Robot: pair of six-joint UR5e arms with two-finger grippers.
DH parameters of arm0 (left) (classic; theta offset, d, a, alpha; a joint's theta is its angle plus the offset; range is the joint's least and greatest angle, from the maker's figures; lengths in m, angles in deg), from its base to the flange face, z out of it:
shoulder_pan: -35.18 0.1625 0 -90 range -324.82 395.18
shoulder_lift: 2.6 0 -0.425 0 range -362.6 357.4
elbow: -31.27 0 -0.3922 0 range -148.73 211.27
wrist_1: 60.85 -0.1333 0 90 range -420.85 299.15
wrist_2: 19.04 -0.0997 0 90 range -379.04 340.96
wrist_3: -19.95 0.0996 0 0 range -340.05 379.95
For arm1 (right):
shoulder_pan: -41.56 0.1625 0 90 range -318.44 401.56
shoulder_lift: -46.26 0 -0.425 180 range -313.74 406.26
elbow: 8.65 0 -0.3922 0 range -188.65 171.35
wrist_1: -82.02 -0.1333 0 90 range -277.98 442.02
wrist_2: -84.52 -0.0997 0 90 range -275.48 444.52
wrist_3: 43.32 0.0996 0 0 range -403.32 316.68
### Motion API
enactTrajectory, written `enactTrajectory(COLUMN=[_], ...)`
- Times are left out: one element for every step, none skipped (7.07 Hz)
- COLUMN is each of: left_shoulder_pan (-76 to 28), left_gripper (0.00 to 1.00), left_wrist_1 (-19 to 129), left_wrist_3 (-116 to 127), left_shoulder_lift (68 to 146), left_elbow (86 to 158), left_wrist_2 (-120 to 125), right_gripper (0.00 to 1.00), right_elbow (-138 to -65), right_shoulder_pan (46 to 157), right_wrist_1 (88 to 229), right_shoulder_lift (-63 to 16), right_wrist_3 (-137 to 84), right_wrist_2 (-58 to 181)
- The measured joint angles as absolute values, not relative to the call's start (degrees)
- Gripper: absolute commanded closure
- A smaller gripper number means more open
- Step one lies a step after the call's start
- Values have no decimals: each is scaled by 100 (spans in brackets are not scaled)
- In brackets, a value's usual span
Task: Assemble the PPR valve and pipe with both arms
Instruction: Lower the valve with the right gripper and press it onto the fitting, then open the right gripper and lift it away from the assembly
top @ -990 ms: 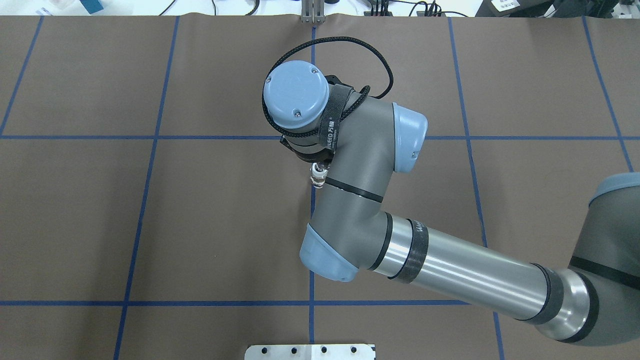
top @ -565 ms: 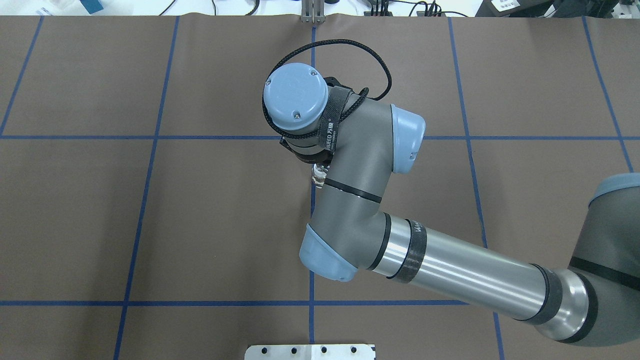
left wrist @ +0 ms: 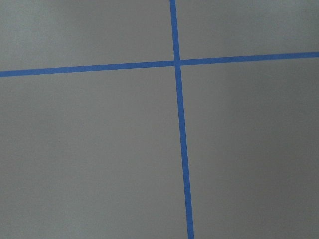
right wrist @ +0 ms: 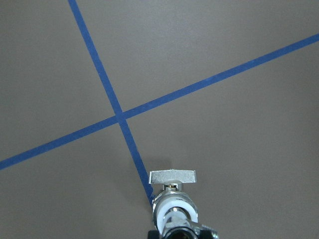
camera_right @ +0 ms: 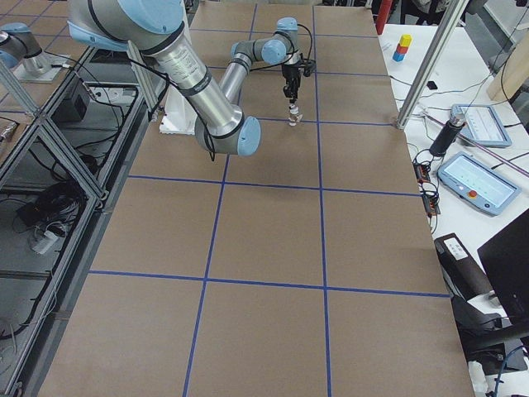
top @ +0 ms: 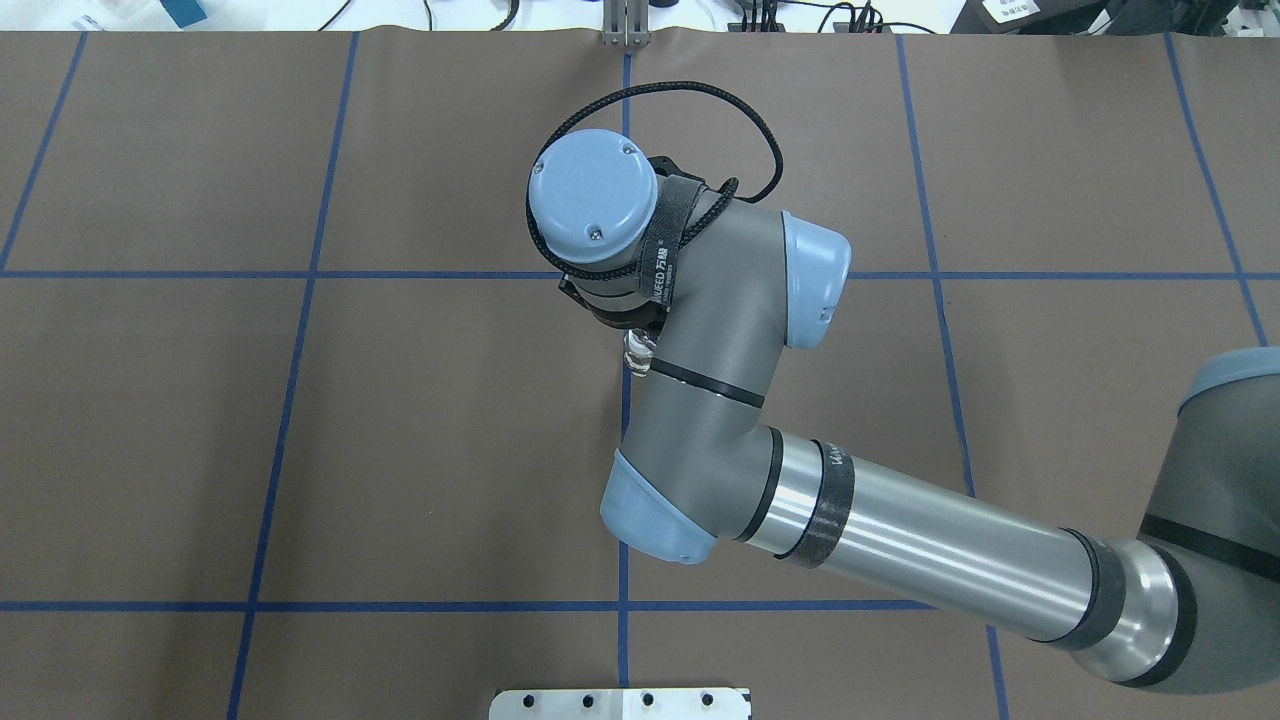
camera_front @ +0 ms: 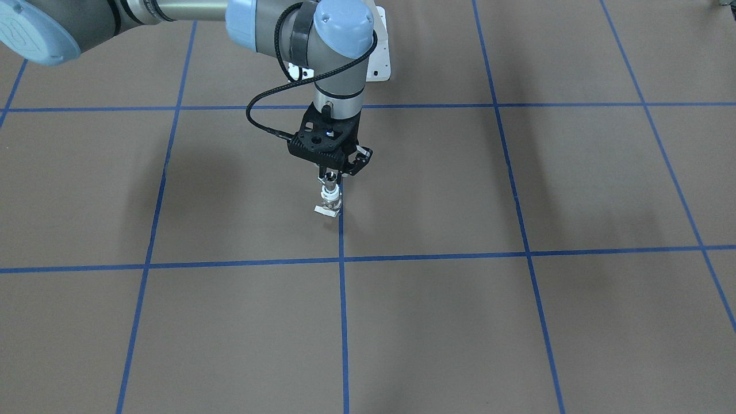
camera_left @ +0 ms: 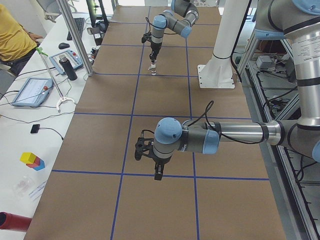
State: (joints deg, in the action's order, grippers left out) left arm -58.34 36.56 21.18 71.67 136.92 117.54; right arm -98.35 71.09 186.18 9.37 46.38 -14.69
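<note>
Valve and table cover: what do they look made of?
Valve: the collar looks like matte white plastic. The part nearest the wrist camera glints silvery, so it is likely metal. The flat handle reads pale grey, plastic or metal, can't tell. Table cover: matte brown sheet with no glare, probably paper or fabric. Blue lines: look like tape.

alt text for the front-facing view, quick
The right gripper points straight down and holds the valve below it, over a blue tape line on the brown table. Its arm comes in from the top left.
</note>
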Motion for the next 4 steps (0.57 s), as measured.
enactTrajectory(left_shoulder_pan=[-5834, -5834, -5834, -5834], left_gripper=[0, 0, 0, 0], left_wrist_1=[3660, 3660, 3656, 3655], left_wrist_3=[2118, 2118, 2118, 2118], left_shoulder_lift=[7167, 7167, 7167, 7167], left_elbow=[13692, 13692, 13692, 13690], left_wrist_2=[11754, 11754, 11754, 11752], right_gripper=[0, 0, 0, 0], right_elbow=[-9836, -9838, -9844, -9863], right_shoulder_pan=[7110, 7114, 7123, 7162], right_wrist_1=[18612, 18609, 18608, 18610], right_shoulder_lift=[929, 923, 921, 930], right_wrist_3=[4530, 4447, 4356, 4275], right_wrist_2=[-1465, -1463, -1463, -1480])
